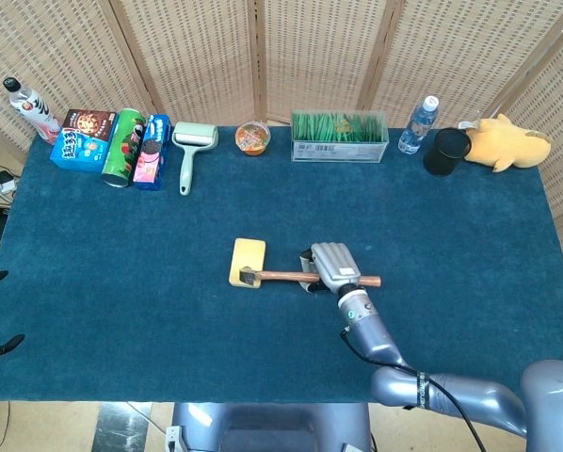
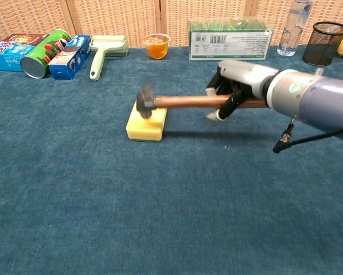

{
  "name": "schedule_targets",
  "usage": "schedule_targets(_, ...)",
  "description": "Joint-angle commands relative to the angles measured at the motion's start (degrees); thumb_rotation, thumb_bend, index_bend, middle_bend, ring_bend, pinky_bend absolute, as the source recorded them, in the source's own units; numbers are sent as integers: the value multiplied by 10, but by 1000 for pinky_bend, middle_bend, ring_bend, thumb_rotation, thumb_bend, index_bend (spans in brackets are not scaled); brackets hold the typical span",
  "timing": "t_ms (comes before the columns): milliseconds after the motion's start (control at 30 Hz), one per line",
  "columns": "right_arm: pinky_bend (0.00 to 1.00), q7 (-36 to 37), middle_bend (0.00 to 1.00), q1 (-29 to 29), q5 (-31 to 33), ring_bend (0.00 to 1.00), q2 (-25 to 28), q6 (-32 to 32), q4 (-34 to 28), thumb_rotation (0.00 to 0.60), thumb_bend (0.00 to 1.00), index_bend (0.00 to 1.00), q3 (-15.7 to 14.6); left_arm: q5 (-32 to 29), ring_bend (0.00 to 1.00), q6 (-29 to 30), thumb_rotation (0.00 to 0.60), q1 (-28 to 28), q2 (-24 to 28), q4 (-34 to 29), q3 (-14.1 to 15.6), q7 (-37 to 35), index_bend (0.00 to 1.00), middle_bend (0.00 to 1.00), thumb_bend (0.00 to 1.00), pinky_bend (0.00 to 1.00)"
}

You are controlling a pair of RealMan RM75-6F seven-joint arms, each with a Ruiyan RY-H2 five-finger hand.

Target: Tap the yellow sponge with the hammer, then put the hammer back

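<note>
My right hand (image 2: 236, 86) is wrapped tight around the wooden handle of the hammer (image 2: 183, 101), fingers curled under it. The hammer's dark head sits on top of the yellow sponge (image 2: 145, 126), which lies on the blue table (image 2: 160, 217) near its middle. I judge the tap is happening or just landing. Putting the hammer back is yet to do. My left hand isn't visible in either view.

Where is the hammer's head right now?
In the chest view, the hammer head rests on the yellow sponge, mid-table, its handle gripped by the right hand.
</note>
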Motion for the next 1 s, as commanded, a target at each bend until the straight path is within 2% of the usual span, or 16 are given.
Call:
schedule_targets(33, 1000, 139, 1000, -33, 22, 1000, 43, -43, -59, 600, 374, 949, 49, 1, 0, 0, 600, -1, 0, -2, 0, 1, 117, 73, 176, 0)
schedule_targets(267, 1000, 225, 1000, -49, 19, 1000, 84, -102, -84, 600, 374, 950, 59, 1, 0, -5, 600, -1, 3, -9, 2, 8, 118, 72, 175, 0)
schedule_targets(500, 1000, 204, 1000, -24, 32, 1000, 91, -115, -61, 600, 373, 951, 29, 1, 0, -6, 600, -2, 3, -14, 2, 12, 117, 73, 175, 0)
schedule_targets(767, 1000, 65, 1000, 47, 122, 1000, 72, -83, -5, 600, 373, 951, -33, -4, 0, -10, 600, -3, 2, -12, 0, 12, 118, 73, 175, 0)
schedule_targets(933, 1000, -82, 1000, 110, 228, 1000, 60, -30, 13, 600, 373, 954, -83, -10, 0, -8, 600, -2, 2, -8, -2, 12, 118, 73, 176, 0)
schedule_targets(1000, 1000, -120, 1000, 125, 258, 1000, 55, -6, 10, 600, 373, 955, -90, -10, 0, -8, 600, -2, 2, -7, -2, 11, 118, 72, 175, 0)
